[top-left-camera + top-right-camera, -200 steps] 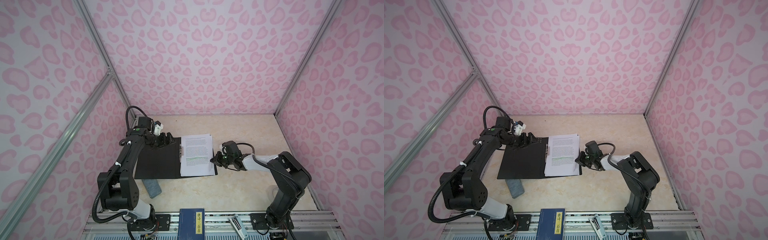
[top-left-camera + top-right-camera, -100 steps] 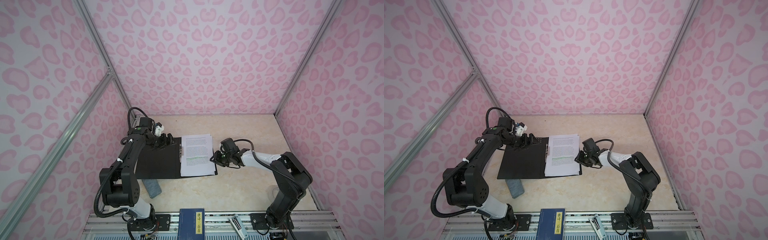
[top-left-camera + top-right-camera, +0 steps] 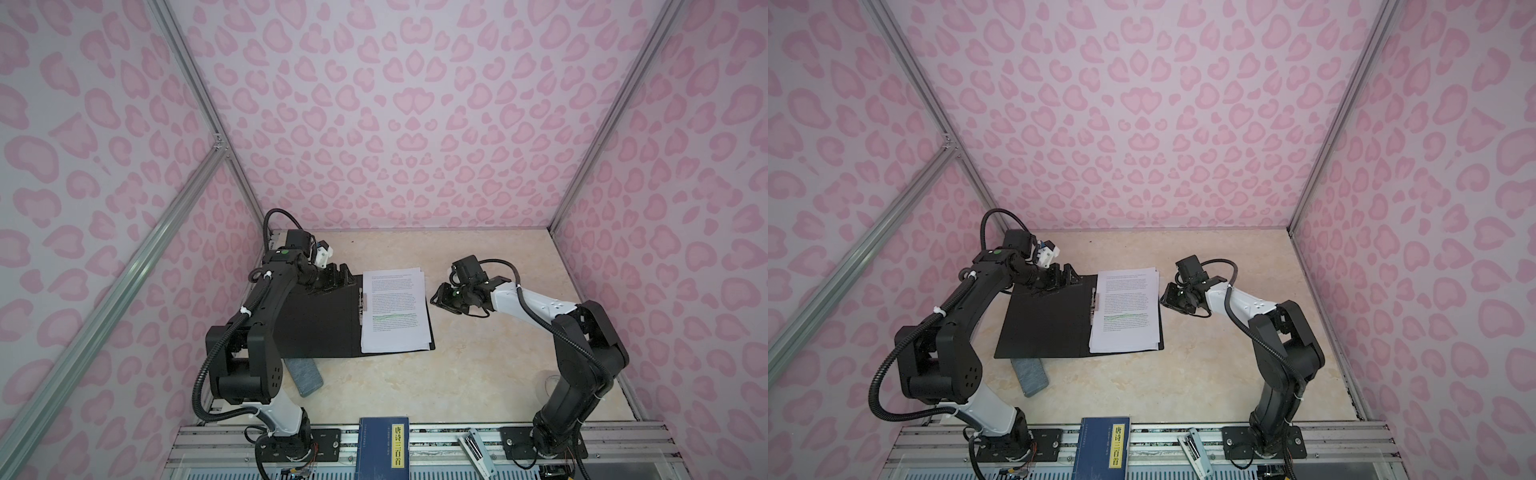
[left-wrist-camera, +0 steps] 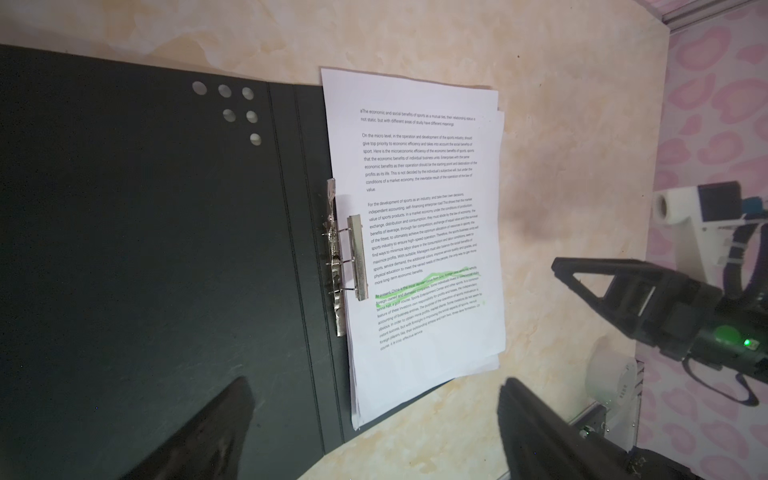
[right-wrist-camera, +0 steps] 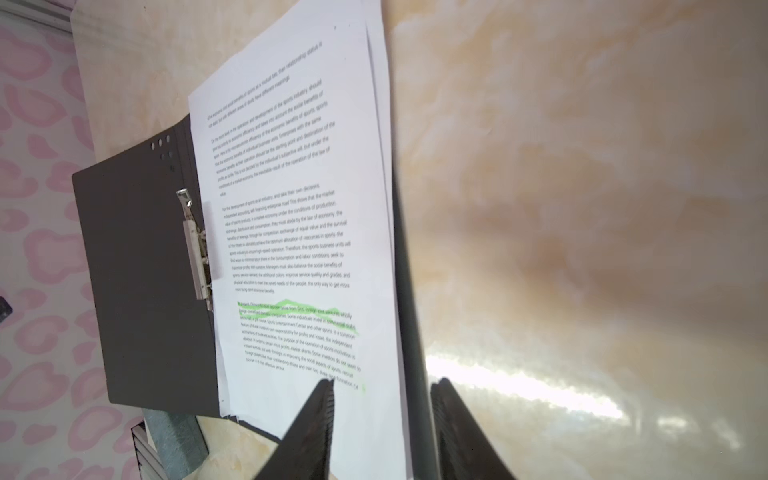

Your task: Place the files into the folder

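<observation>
While both top views look down on the bench [image 3: 478, 374], the folder [image 3: 320, 328] [image 3: 1046, 328] lies spread flat at centre frame, black inside up. The files [image 3: 395, 316] [image 3: 1127, 311] are stacked on its right half. My left end effector [image 3: 337, 279] hangs released over the folder's upper edge. My right end effector [image 3: 439, 297] sits just right of the files, fingers parted, gripping nothing.

Through my left wrist, the metal clip [image 4: 356, 257] sits at the files' left edge, mid-frame, and my fingers [image 4: 216, 424] are spread wide.

Through my right wrist, my parted fingers [image 5: 324, 415] frame the files' edge at lower centre.
</observation>
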{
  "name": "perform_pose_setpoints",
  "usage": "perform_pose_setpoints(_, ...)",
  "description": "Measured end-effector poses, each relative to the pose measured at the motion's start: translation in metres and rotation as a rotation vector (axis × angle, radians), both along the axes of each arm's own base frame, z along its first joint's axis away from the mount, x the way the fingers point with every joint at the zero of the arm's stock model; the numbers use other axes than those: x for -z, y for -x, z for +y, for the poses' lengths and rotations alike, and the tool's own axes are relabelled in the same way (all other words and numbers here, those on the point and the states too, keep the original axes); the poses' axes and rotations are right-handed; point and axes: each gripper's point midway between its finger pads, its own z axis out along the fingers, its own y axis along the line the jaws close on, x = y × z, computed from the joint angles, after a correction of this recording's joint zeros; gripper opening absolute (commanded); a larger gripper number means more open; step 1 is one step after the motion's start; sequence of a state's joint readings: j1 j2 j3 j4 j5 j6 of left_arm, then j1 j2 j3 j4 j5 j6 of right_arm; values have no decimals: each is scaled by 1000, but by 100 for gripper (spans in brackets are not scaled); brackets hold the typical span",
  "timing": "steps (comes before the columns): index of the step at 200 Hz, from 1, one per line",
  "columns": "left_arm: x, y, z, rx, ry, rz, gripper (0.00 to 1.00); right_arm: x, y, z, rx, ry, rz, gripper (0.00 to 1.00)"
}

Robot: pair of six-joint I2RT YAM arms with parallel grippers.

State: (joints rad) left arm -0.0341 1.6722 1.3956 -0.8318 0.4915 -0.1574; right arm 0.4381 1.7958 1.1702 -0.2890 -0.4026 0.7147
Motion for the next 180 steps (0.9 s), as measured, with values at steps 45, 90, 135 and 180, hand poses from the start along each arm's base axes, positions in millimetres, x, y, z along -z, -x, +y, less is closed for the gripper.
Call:
perform_pose_setpoints(45, 25, -8, -11, 36, -11, 41, 97, 9, -63, 6, -19, -57, -38, 42)
perform_pose_setpoints(90, 36, -23, -21, 62, -16, 44, 97, 26, -105, 10, -16, -97, -46, 43)
perform_pose_setpoints(135, 43, -27, -25, 69, -12, 56, 97, 38, -131, 17, -29, -140, -47, 44)
perform_pose_setpoints(180, 40, -31, -27, 73, -7, 46, 97, 42, -144, 27, -65, -163, -46, 42)
